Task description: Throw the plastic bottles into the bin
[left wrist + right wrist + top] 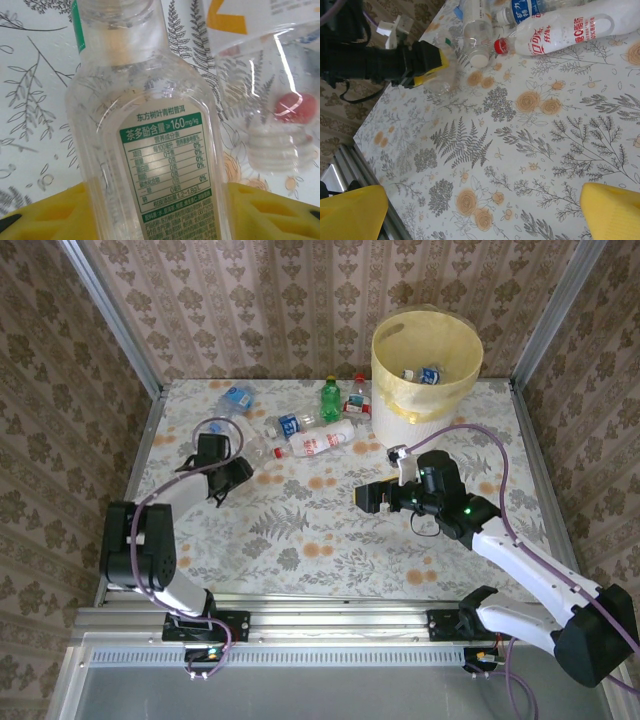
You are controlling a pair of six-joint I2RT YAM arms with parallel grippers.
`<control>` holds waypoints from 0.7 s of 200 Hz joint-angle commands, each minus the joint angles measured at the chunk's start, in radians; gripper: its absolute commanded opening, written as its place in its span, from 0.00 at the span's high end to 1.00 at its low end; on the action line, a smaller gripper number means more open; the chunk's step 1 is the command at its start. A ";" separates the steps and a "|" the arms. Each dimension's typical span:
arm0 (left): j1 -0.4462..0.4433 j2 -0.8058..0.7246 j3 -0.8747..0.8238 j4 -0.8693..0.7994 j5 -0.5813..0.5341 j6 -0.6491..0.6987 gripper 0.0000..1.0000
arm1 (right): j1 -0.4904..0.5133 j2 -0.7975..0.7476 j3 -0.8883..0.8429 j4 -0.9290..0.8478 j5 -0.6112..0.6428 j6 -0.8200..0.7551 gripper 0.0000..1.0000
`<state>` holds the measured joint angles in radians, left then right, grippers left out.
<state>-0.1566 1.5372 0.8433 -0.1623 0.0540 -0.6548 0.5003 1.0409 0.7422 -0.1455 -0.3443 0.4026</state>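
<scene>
We are at the grab step. The left tool (238, 468) sits at the left of the top view. In its wrist view, a clear bottle (150, 130) with a green label stands between its yellow pads (45, 212). The pads are right beside the bottle on both sides, but we cannot tell if they squeeze it yet. The right tool (366, 498) is wide open near the middle of the top view, with nothing in it.

Next, we think the left tool needs a firm hold, then a lift, then a long carry to the bin (420, 392) at the upper right of the top view. The bottle looks smooth, so it could slip.

The bin is white with a yellow bag over its rim. Inside it we see one small bottle (420, 375) with a blue label. More bottles wait on the desk (300, 540), in the upper middle of the top view: a white bottle (315, 441) with a red cap, a green bottle (330, 398) and some with blue labels. We think much of the job is left.
</scene>
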 commanded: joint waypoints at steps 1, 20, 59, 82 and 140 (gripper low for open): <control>-0.003 -0.092 -0.030 -0.023 0.000 0.057 0.57 | 0.006 0.007 -0.011 0.008 0.002 -0.011 0.00; -0.004 -0.162 -0.065 -0.011 0.013 0.088 0.59 | 0.006 0.004 -0.007 -0.003 0.007 -0.022 0.00; -0.022 -0.359 -0.140 0.018 0.045 0.163 0.63 | 0.006 -0.011 0.008 -0.018 0.003 -0.036 0.00; -0.070 -0.482 -0.160 0.028 0.042 0.233 0.60 | 0.004 -0.019 0.025 -0.028 -0.003 -0.039 0.00; -0.236 -0.661 -0.189 0.140 0.094 0.378 0.61 | 0.004 -0.037 0.076 -0.020 -0.078 -0.017 0.00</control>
<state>-0.3340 0.9138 0.6739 -0.1028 0.1112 -0.3801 0.5003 1.0378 0.7704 -0.1642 -0.3752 0.3885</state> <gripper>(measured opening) 0.537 0.999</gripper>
